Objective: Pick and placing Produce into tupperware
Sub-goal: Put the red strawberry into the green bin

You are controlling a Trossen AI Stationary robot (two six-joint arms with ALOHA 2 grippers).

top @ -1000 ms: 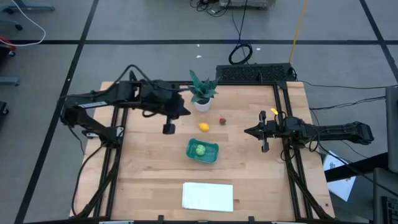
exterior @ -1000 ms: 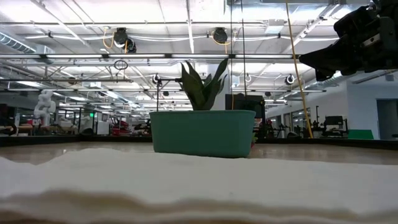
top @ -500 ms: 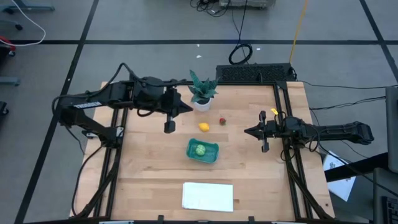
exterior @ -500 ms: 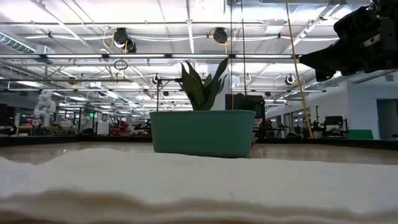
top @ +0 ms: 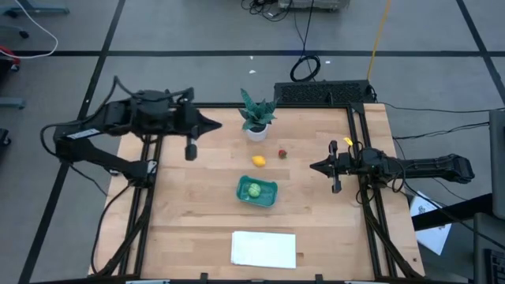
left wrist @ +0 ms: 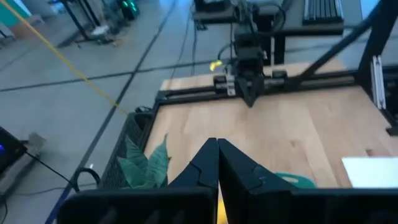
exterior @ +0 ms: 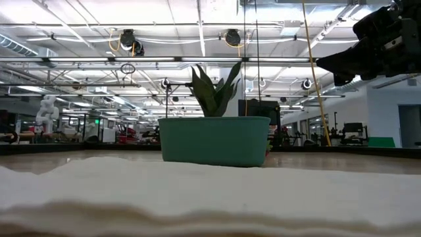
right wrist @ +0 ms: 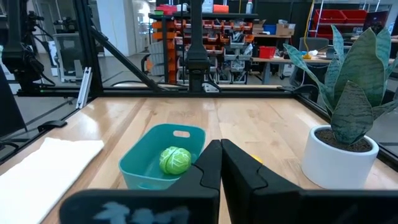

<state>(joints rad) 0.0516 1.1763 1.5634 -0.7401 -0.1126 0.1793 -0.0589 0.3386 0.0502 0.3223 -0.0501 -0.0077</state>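
Your left gripper, shut and empty, pulls back to the counter's upper left, the green piece already in the tupperware, leaving lemon and red piece out; your right gripper waits shut.

In the low view the teal tupperware hides whatever lies inside it, and the white sheet fills the foreground as a blur. The yellow piece is mostly hidden behind the right gripper's fingers in the right wrist view. From above, the dark red piece is recognizable as a strawberry.
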